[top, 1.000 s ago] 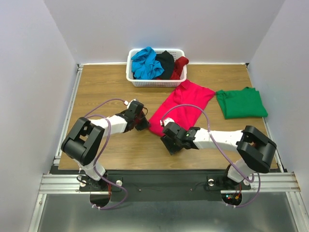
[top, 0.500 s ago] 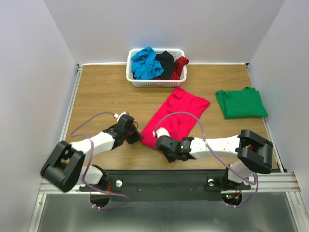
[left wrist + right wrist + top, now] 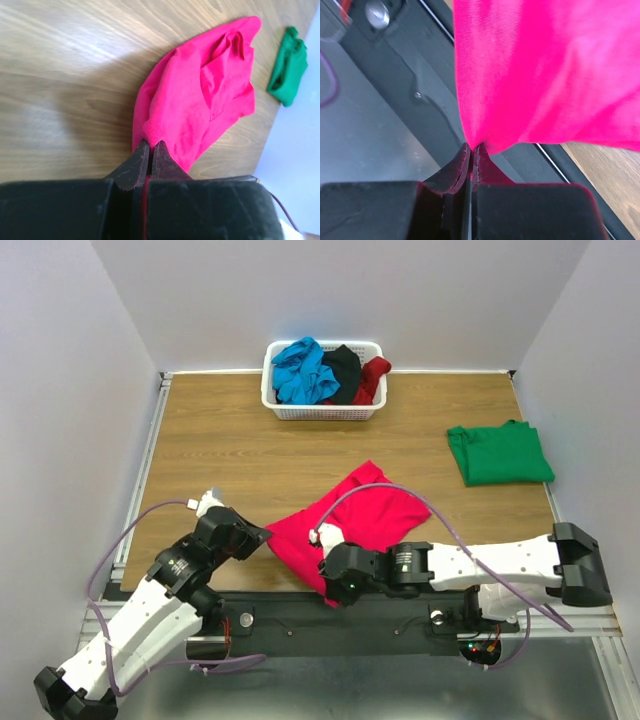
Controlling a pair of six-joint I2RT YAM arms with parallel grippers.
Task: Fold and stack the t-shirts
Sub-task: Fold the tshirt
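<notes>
A bright pink-red t-shirt [image 3: 345, 518] lies stretched across the near middle of the table, its near edge pulled over the table's front. My left gripper [image 3: 150, 144] is shut on its left corner [image 3: 268, 537]. My right gripper [image 3: 472, 147] is shut on its other near corner, lifted past the front edge above the black rail [image 3: 420, 85]. A folded green t-shirt [image 3: 498, 452] rests at the right. Blue, black and dark red t-shirts sit heaped in the white basket [image 3: 320, 412] at the back.
The table [image 3: 230, 450] is brown wood with grey walls on three sides. A metal rail [image 3: 330, 625] with both arm bases runs along the near edge. Purple cables loop from both arms, the right one over the cloth.
Both arms have drawn back toward the near edge, dragging the pink-red t-shirt with them. The right gripper has shut on the shirt's near corner; the left stayed shut on it.
</notes>
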